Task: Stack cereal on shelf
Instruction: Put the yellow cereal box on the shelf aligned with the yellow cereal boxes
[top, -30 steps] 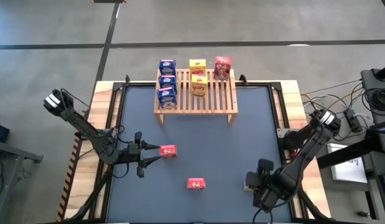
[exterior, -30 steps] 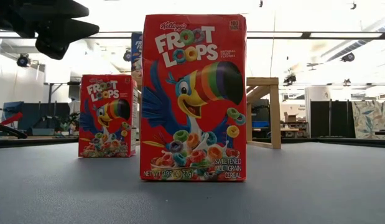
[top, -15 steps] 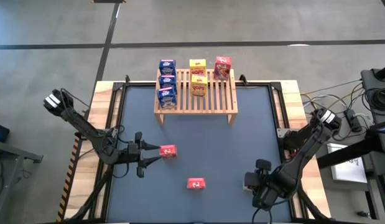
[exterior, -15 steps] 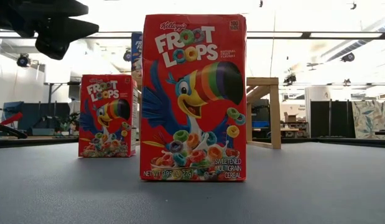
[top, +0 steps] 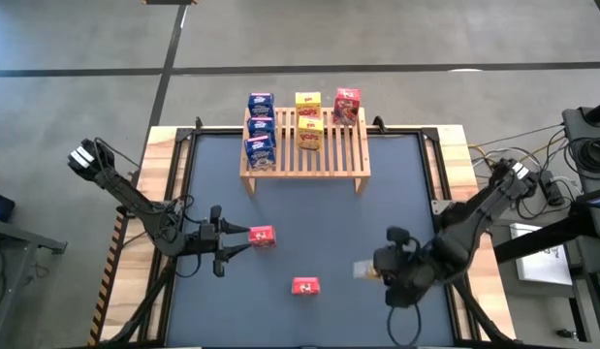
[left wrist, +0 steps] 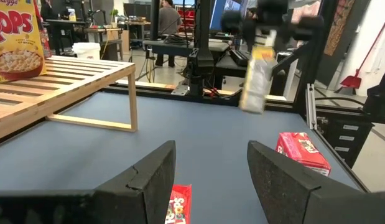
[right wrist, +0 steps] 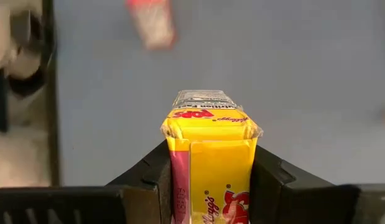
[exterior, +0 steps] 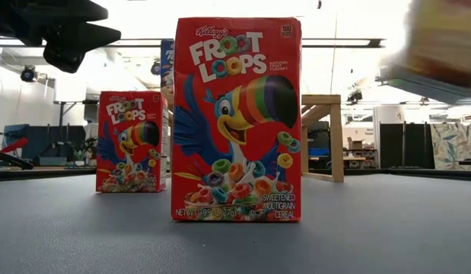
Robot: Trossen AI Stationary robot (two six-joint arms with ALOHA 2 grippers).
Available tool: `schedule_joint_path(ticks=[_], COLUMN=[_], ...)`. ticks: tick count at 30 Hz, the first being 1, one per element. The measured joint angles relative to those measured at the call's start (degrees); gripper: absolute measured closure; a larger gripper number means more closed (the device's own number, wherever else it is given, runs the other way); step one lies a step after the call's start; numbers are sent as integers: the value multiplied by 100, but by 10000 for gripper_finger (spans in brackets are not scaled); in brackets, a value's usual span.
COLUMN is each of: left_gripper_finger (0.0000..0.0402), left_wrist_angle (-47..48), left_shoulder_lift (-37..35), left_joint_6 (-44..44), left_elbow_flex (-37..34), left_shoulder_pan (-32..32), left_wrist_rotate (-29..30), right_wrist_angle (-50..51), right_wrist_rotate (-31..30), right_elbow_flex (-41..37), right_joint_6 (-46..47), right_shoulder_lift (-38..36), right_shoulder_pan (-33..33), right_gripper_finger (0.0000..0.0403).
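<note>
The wooden shelf (top: 304, 147) stands at the table's far side and bears three blue boxes (top: 260, 126), two yellow boxes (top: 308, 116) and a red box (top: 347, 104). One red box (top: 305, 286) stands near the front edge, large in the low view (exterior: 237, 120). Another red box (top: 263, 236) stands just ahead of my open left gripper (top: 241, 236); it shows low between the fingers in the left wrist view (left wrist: 180, 204). My right gripper (top: 382, 271) is shut on a yellow box (right wrist: 209, 155) above the table's near right part. My right gripper pinches the yellow box between its two fingers (right wrist: 270, 174), one on each of two opposite sides near the box's upper end (left wrist: 262, 55). The fingers come from above, pointing down. The box hangs below them, slightly tilted and lifted clear of the table (left wrist: 253, 81).
The blue table mat (top: 377, 204) lies bare between the shelf and the two red boxes. The shelf's right front slats (top: 353, 145) are bare. Wooden table borders and black frames run along both sides (top: 450, 165). A person (left wrist: 170, 15) stands in the room behind.
My right gripper has gone up and toward the table's left edge, carrying the yellow box clear of the table; the box now shows blurred at the top right of the low view. My left gripper and both red boxes have kept still.
</note>
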State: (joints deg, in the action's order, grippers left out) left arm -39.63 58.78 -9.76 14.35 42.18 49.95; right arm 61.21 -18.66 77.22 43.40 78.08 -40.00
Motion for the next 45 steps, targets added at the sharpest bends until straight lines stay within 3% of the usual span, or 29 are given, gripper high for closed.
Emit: schedule_joint_path(ticks=[4,7,16,22,29,41,45], left_gripper_finger=[218,218,218,218,218,218,218], left_wrist_angle=[12,34,4,-14,-466,-539,-535], left_shoulder_lift=[0,0,74,55,-98,64,200], left_joint_6=[0,1,-33,194,794,935,1035], left_elbow_flex=[0,0,0,0,1,326,352], left_shoulder_pan=[-1,-1,-1,0,-1,-1,-27], left_wrist_rotate=[0,0,-17,16,199,203,209], right_wrist_angle=[-153,-517,-1095,-1086,-806,1010,1302], right_wrist_rotate=[-525,-550,358,1183,1311,1331,1760], right_elbow_flex=[293,486,1535,1945,2503,4722,5380], right_joint_6=[-1227,-2306,-4733,-5194,-5533,-5988,-6117], right_shoulder_lift=[-138,-177,38,335,976,2355,2670], right_shoulder_pan=[692,1357,3449,4257,4545,5208,5391], right_gripper_finger=[271,270,271,269,266,255,255])
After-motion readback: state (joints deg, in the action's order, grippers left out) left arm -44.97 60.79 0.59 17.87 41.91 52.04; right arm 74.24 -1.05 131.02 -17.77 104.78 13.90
